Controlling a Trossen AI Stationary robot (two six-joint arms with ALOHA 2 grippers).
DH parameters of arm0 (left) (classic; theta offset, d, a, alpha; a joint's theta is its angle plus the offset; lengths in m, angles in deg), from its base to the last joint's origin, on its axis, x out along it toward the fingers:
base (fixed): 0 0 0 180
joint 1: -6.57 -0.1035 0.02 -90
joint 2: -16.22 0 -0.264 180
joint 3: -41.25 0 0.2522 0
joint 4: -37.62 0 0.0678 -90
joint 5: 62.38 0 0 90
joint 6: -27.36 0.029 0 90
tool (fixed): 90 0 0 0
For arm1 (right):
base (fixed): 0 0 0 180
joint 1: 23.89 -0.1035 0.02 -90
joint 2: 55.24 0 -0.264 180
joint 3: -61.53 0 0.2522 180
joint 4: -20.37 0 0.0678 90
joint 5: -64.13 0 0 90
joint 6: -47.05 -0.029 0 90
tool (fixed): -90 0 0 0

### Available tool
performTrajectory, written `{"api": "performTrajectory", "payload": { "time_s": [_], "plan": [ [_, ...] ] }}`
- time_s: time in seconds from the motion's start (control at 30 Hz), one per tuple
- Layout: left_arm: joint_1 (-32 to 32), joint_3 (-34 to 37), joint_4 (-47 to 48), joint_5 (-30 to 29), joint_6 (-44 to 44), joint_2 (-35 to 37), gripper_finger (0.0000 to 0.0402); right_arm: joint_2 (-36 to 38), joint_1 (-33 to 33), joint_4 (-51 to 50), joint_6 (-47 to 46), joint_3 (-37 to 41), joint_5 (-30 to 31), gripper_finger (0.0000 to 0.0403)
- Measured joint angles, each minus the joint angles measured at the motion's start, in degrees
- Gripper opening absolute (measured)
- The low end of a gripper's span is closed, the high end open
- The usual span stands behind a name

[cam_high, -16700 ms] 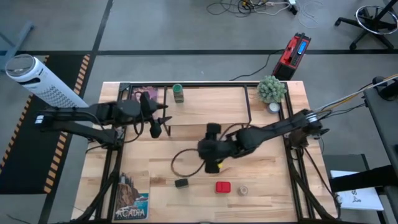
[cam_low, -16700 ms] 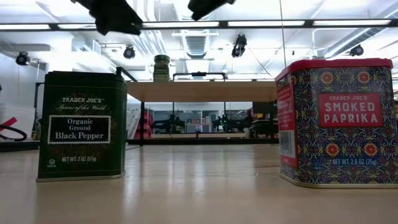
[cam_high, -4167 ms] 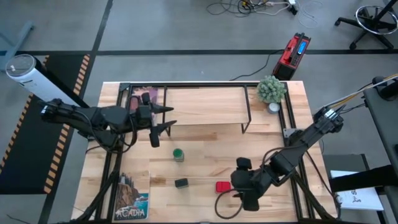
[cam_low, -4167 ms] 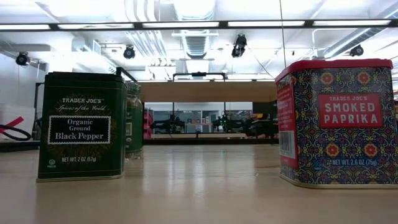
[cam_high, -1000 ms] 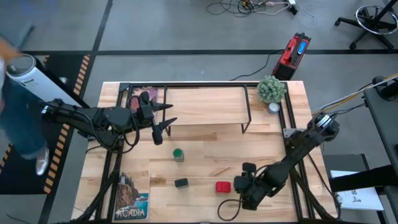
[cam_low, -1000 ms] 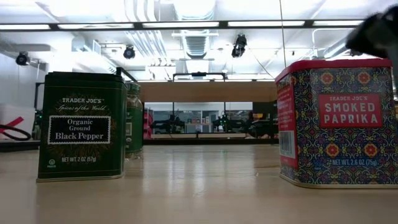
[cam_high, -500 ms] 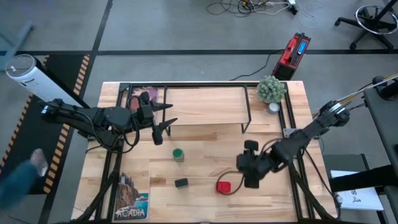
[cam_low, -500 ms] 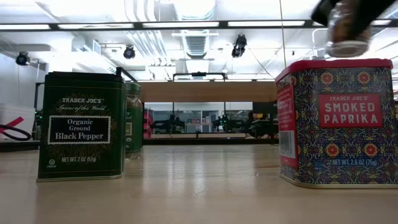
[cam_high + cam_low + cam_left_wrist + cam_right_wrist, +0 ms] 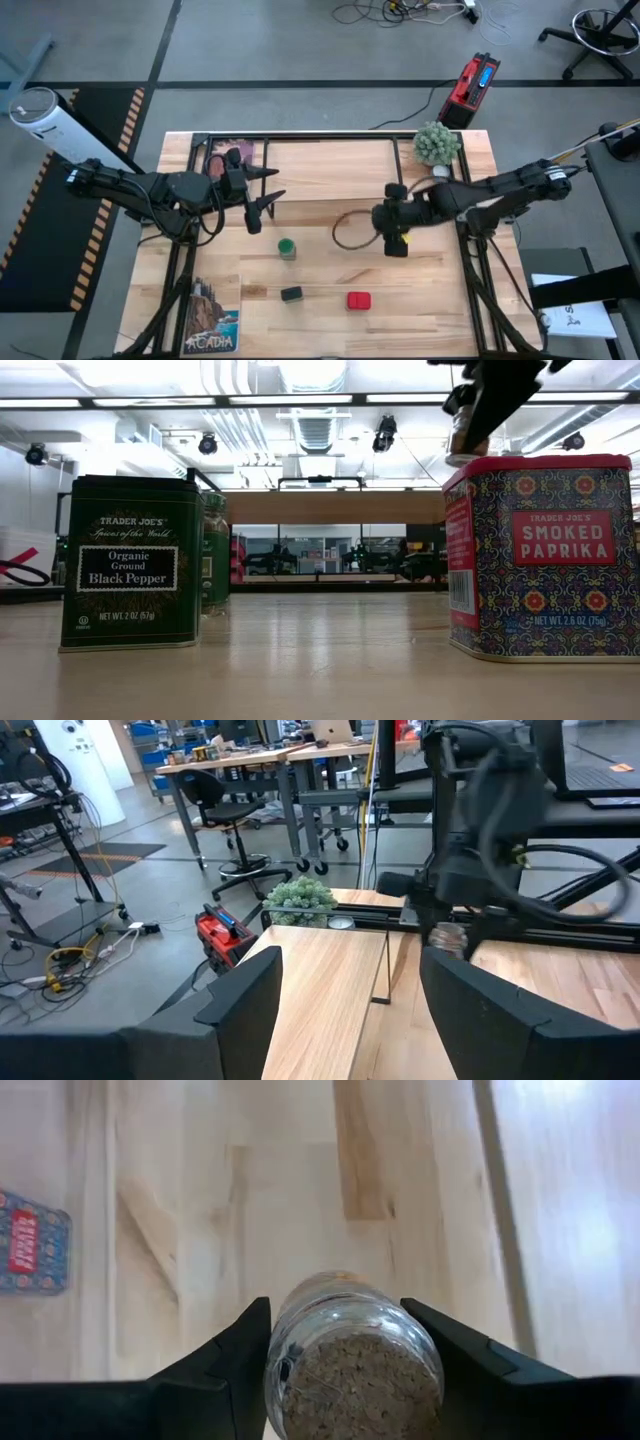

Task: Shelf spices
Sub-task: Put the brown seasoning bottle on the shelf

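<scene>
Near the shelf (image 9: 330,170), the right gripper (image 9: 394,238) carries the cork jar (image 9: 352,1362); shelf bare. Green jar (image 9: 287,248), pepper tin (image 9: 291,294) and paprika tin (image 9: 359,300) remain on the table (image 9: 440,300). Left gripper (image 9: 262,200) waits, fingers spread.

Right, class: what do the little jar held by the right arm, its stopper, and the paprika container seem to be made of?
The little jar, held between the right gripper fingers, looks like clear glass: see-through and glossy. Its stopper looks like cork: tan, speckled, matte. The paprika container is probably printed metal, judging by its rolled rims and glossy patterned faces.
</scene>
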Motion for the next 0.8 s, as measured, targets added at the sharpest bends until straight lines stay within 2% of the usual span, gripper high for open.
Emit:
{"api": "performTrajectory", "payload": {
  "time_s": [0.27, 0.47, 0.8],
  "plan": [
    [0.0, 0.0, 0.11, 0.48, -0.44, 0.0, 0.0241, -0.15, 8.83, -1.92, 9.46, -4.07, -2.14, 0.0186],
    [0.02, 0.0, 0.58, 0.55, -0.84, 0.0, 0.0239, -0.15, 15.61, -4.0, 15.62, -6.18, -6.2, 0.0172],
    [0.02, 0.0, 1.6, 0.55, -1.03, -0.02, 0.0232, -0.28, 22.4, -4.87, 22.19, -6.42, -9.65, 0.0185]
  ]
}}
